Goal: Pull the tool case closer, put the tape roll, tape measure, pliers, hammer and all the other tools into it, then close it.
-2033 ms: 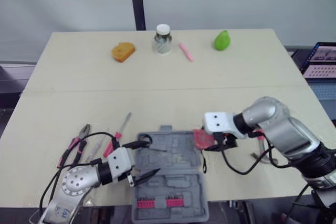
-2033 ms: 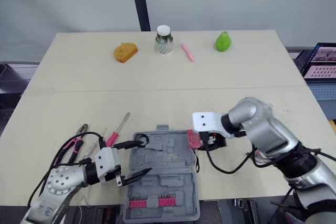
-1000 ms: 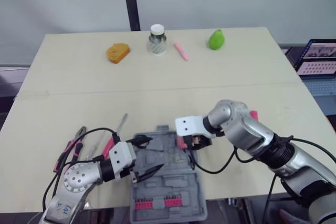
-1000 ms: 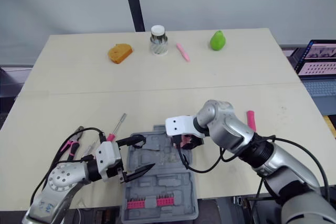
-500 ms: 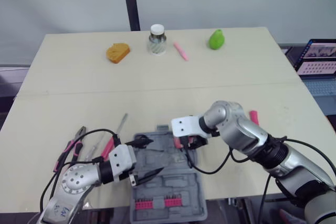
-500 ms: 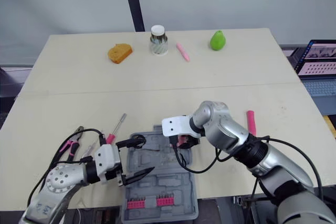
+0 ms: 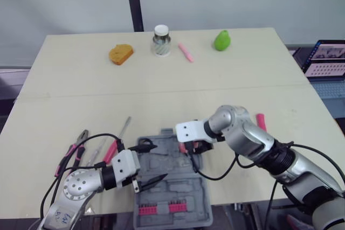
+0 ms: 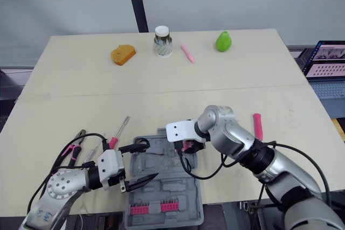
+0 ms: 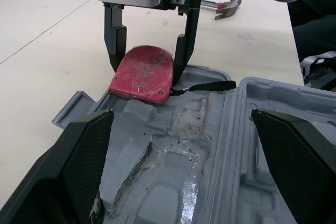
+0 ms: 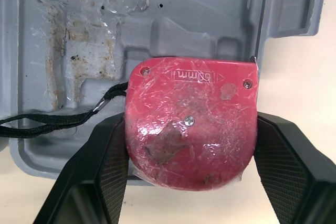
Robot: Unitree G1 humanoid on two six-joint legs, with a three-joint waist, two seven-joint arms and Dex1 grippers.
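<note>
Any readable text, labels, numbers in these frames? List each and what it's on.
"50mm": stamped on the face of the red tape measure; the first digit is not certain. It reads upside down in the right wrist view.
Laptop screen: rows of content, too small to read.
Jar: any label is too small to read.

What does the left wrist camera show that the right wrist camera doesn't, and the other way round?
Left wrist view: the hammer lying on the table beyond the tool case, and the right gripper seen from outside, its fingers flanking the tape measure. Right wrist view: the tape measure's face close up, with its screws and lettering. Both: the red tape measure at the grey tool case's edge, its black strap trailing across the case.
</note>
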